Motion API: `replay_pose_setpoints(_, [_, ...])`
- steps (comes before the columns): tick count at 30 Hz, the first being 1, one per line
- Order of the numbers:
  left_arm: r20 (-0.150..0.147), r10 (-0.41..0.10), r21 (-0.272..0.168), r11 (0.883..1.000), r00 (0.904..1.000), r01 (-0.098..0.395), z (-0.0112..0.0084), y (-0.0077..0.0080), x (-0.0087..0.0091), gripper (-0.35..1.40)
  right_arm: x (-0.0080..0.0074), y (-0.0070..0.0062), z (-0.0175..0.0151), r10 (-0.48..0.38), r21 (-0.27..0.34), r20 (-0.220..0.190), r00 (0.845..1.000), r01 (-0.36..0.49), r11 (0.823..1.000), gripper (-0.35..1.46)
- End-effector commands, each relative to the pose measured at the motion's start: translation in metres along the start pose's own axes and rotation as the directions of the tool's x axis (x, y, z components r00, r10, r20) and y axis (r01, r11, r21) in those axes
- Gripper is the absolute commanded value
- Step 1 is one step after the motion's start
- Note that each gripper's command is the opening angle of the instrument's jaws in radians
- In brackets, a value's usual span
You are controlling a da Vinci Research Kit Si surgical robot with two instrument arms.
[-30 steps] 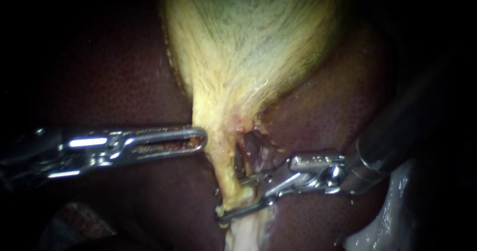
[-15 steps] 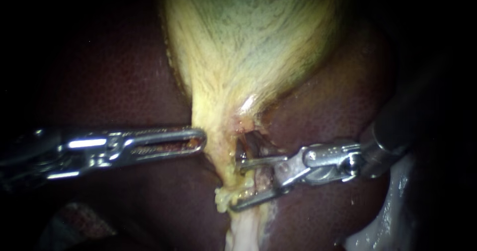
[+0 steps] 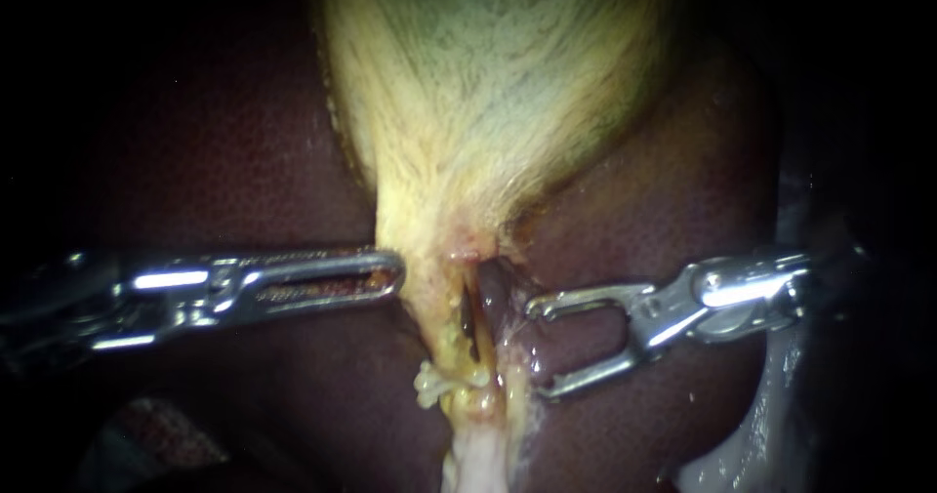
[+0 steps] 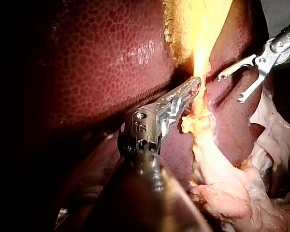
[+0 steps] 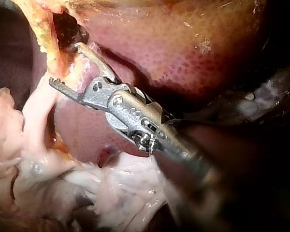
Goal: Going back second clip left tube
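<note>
right instrument [image 3: 537,349] now sits clear of the left tube [image 3: 441,322], pincer apart, empty; left instrument [image 3: 398,273] keeps its pincer clamped on gallbladder [image 3: 488,93].

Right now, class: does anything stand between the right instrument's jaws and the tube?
Nothing visible does. The right instrument has open jaws beside the tube, apart from it; only liver shows behind the gap.

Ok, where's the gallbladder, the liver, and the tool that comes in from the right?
gallbladder [image 3: 488,83], endoscope view, middle of its pale yellow body.
liver [image 3: 215,142], endoscope view, dark red surface beside the gallbladder.
right instrument [image 3: 537,349], endoscope view, the open gap at its tip.
</note>
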Motion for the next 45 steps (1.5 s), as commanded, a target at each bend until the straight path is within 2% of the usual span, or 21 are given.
replay_pose_setpoints(1, [0.000,0.000,0.001,1.000,1.0000,0.000,0.0000,0.0001,0.0000,-0.35,0.0004,0.0000,-0.0006,-0.008,-0.006,0.001,1.000,0.008,1.000,0.60])
replay_pose_setpoints(6, [0.000,0.001,0.001,1.000,1.0000,-0.001,0.0004,0.0006,0.0001,-0.35,0.0015,0.0001,-0.0027,-0.029,-0.030,0.000,1.000,0.029,0.999,0.60])
replay_pose_setpoints(14, [0.007,0.007,-0.002,1.000,1.0000,-0.007,0.0020,0.0015,0.0010,-0.35,0.0017,0.0000,-0.0031,-0.054,-0.034,0.001,0.999,0.054,0.998,0.60])
replay_pose_setpoints(25, [-0.028,0.021,-0.008,1.000,0.9994,-0.021,0.0055,0.0034,0.0026,-0.35,0.0018,-0.0002,-0.0031,-0.078,-0.033,0.003,0.997,0.078,0.996,0.60])
replay_pose_setpoints(31, [-0.056,0.012,-0.003,1.000,0.9984,-0.013,0.0068,0.0034,0.0040,-0.35,0.0018,-0.0003,-0.0031,-0.089,-0.033,0.004,0.996,0.089,0.995,0.60])
replay_pose_setpoints(45, [-0.056,0.007,-0.003,1.000,0.9984,-0.007,0.0068,0.0030,0.0041,-0.35,0.0019,-0.0004,-0.0031,-0.089,-0.033,0.004,0.996,0.089,0.995,0.60])
